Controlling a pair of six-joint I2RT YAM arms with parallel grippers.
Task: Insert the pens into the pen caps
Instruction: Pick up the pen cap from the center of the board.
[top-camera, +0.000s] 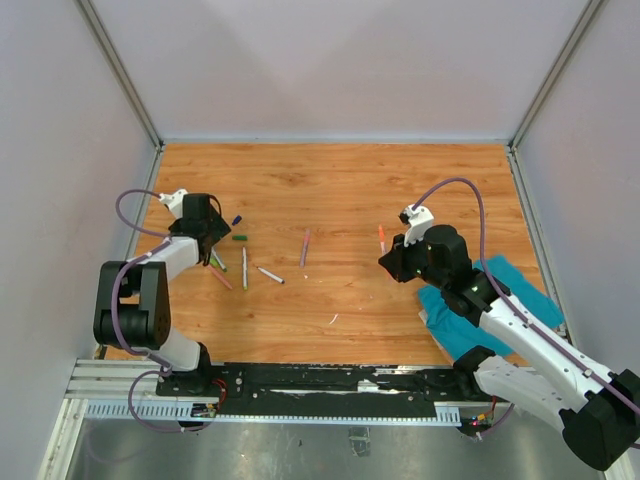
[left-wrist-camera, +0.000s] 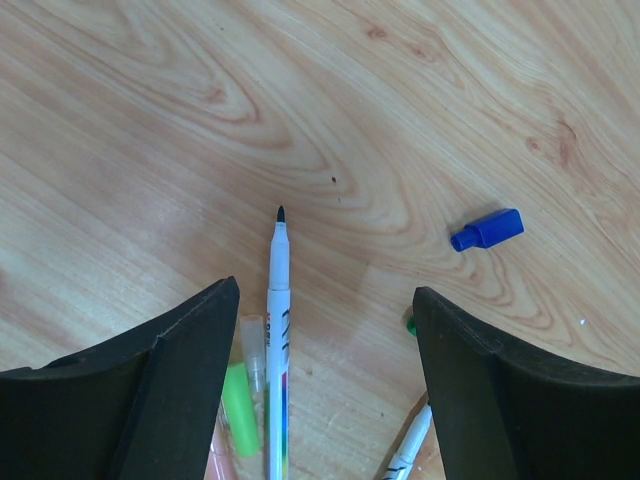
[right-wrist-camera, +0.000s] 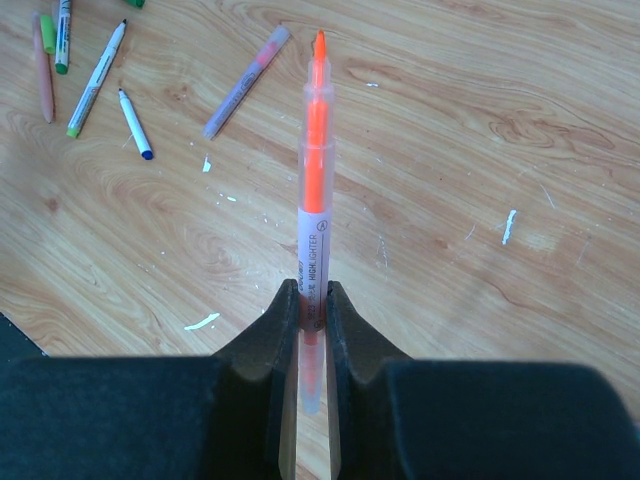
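The right gripper is pinched shut on the orange pen. It holds the pen near the tail, and the bare orange tip points away toward 12 o'clock in the wrist view. Seen from above, this pen is at about 3 o'clock from the middle of the table.

The left gripper hangs at about 9 o'clock with its jaws spread wide and nothing in them. The black-tipped pen lies flat on the wood between the jaws, clear of both. The blue cap lies at 3 o'clock from that pen's tip, well apart from it. A light green cap lies just beside the pen at its 8 o'clock. The green cap and a purple pen lie loose nearby.

These pens look light, stiff and smooth-skinned, so a tail-end pinch probably lets the tip swing when it is pushed. A hold nearer mid-barrel should be steadier. The caps are short and light and are likely to skid or tip over. Each is best gripped across its sides with the open mouth left clear.

The white band on the orange pen reads "HIGHLIGHTER", and the smaller print beside it is too fine to read. The printing on the black-tipped pen cannot be made out either.
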